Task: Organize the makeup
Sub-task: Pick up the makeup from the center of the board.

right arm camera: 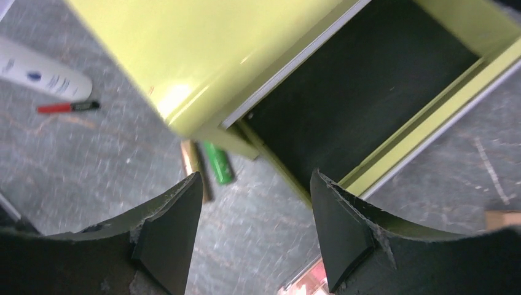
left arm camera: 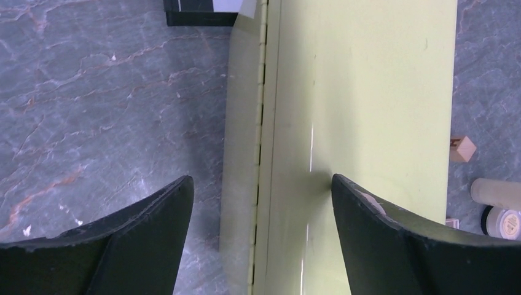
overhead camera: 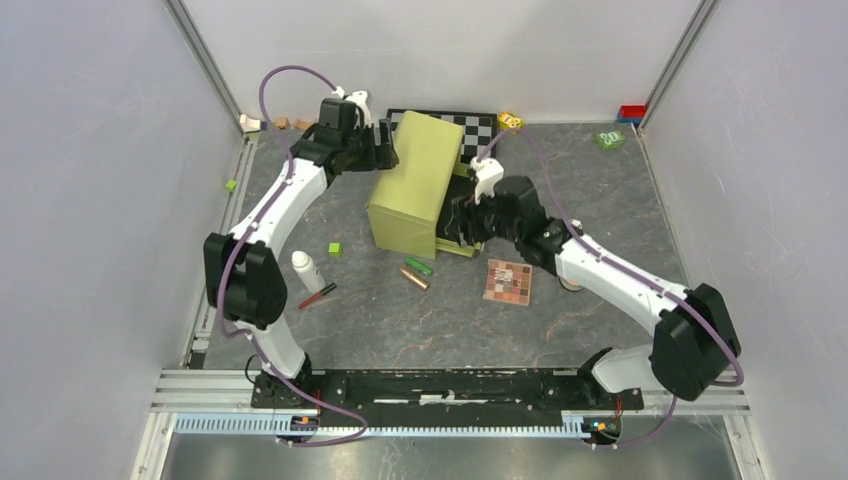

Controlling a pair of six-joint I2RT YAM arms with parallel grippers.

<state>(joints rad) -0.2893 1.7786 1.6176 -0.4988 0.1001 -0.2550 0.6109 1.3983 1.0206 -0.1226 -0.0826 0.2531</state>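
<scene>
A yellow-green hinged box point(overhead camera: 410, 185) stands open mid-table, its black inside point(right arm camera: 368, 92) empty where it shows. My left gripper point(overhead camera: 386, 150) is open at the lid's back, straddling the hinge point(left arm camera: 261, 178); its right finger point(left arm camera: 368, 215) touches the lid. My right gripper point(overhead camera: 452, 222) is open and empty at the box's front point(right arm camera: 256, 175). On the table lie the eyeshadow palette point(overhead camera: 508, 281), white bottle point(overhead camera: 307, 271), red pencil point(overhead camera: 317, 296), green tube point(overhead camera: 419, 266) and bronze tube point(overhead camera: 415, 279). A beige bottle point(left arm camera: 494, 190) and round compact point(left arm camera: 505, 221) lie right of the box.
A chequered board point(overhead camera: 470, 125) lies behind the box. Small green cubes point(overhead camera: 334, 248) sit left of it, and a wooden cube point(left arm camera: 462, 149) lies by the lid. Small toys sit at the back right corner point(overhead camera: 610, 138). White walls close in the table's sides.
</scene>
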